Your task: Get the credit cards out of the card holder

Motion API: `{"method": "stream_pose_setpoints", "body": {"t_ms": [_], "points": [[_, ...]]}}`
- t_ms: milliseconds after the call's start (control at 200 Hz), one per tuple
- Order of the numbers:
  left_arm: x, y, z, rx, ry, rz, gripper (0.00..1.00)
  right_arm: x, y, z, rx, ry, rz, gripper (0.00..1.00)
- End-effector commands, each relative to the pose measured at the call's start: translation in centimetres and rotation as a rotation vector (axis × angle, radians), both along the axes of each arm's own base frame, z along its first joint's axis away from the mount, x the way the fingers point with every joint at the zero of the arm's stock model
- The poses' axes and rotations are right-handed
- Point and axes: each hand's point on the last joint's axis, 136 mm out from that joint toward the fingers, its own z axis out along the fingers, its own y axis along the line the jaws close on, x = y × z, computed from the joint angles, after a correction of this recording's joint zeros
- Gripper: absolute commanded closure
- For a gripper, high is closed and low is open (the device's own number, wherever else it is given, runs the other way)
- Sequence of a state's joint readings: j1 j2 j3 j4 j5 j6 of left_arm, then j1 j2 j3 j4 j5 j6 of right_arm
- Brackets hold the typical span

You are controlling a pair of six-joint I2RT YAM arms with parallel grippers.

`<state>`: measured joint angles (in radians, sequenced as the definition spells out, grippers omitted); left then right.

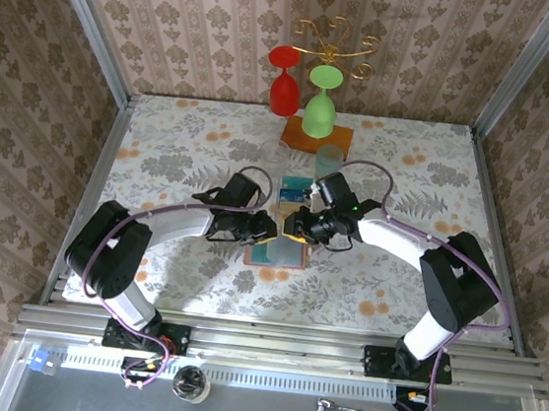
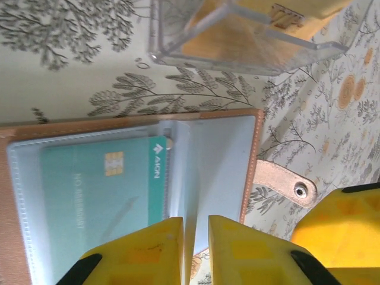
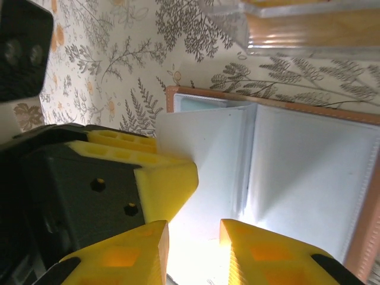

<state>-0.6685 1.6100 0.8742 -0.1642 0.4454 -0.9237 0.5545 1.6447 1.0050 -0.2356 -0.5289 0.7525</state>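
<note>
The card holder (image 1: 277, 255) lies open on the flowered table, tan rim outside and grey-blue panels inside (image 2: 219, 154). A teal card (image 2: 95, 196) with a gold chip sits in its pocket under a clear sleeve. My left gripper (image 2: 196, 249) is closing on a thin inner panel that stands on edge between its yellow fingers; it sits at the holder's far edge (image 1: 270, 228). My right gripper (image 3: 195, 249) hovers open over the pale panels (image 3: 309, 166), close beside the left gripper's finger (image 3: 169, 178), and meets it above the holder (image 1: 299, 226). A teal-blue card (image 1: 296, 186) lies behind them.
An orange-brown wooden block (image 1: 308, 133) stands at the back under a gold stand with a red goblet (image 1: 286, 83) and a green goblet (image 1: 320, 107). A clear cup (image 1: 330, 159) is near it. The holder's snap strap (image 2: 285, 184) sticks out onto the cloth.
</note>
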Motion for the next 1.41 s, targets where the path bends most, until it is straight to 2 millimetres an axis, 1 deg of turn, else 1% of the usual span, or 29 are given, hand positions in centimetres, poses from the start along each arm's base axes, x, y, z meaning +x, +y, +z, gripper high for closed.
{"method": "stream_pose_setpoints", "body": {"t_ms": [0, 235, 385, 610, 775, 925, 1085, 1220, 1345, 1400], "points": [[0.6, -1.4, 0.5, -0.025, -0.008, 0.002, 0.76, 0.2, -1.2, 1.7, -0.021, -0.043, -0.006, 0.69], [0.4, -3.7, 0.2, -0.029, -0.010, -0.016, 0.65, 0.0, -3.1, 2.5, -0.021, -0.058, -0.025, 0.69], [0.2, -5.0, 0.0, -0.037, -0.005, -0.024, 0.61, -0.2, -4.3, 2.7, -0.015, -0.061, -0.041, 0.69], [0.1, -6.2, -0.6, -0.026, 0.004, -0.036, 0.57, -0.6, -5.5, 2.8, -0.010, -0.062, -0.052, 0.69], [-0.1, -6.5, -1.5, -0.014, 0.016, -0.036, 0.56, -0.7, -5.7, 2.5, -0.003, -0.052, -0.053, 0.69], [-0.4, -6.5, -3.2, -0.005, 0.042, -0.030, 0.56, -1.0, -5.7, 2.4, 0.003, -0.047, -0.048, 0.69], [-0.6, -6.8, -4.0, -0.016, 0.059, -0.027, 0.56, -1.1, -5.9, 2.1, 0.000, -0.040, -0.049, 0.69], [-0.7, -6.7, -4.1, -0.015, 0.064, -0.033, 0.56, -1.0, -5.8, 2.0, 0.003, -0.037, -0.053, 0.69], [-0.7, -6.7, -3.4, -0.020, 0.054, -0.037, 0.56, -0.9, -5.7, 2.0, 0.011, -0.037, -0.060, 0.69], [-0.5, -6.6, -2.8, -0.027, 0.042, -0.037, 0.56, -0.9, -5.7, 2.0, 0.013, -0.038, -0.062, 0.69]]}}
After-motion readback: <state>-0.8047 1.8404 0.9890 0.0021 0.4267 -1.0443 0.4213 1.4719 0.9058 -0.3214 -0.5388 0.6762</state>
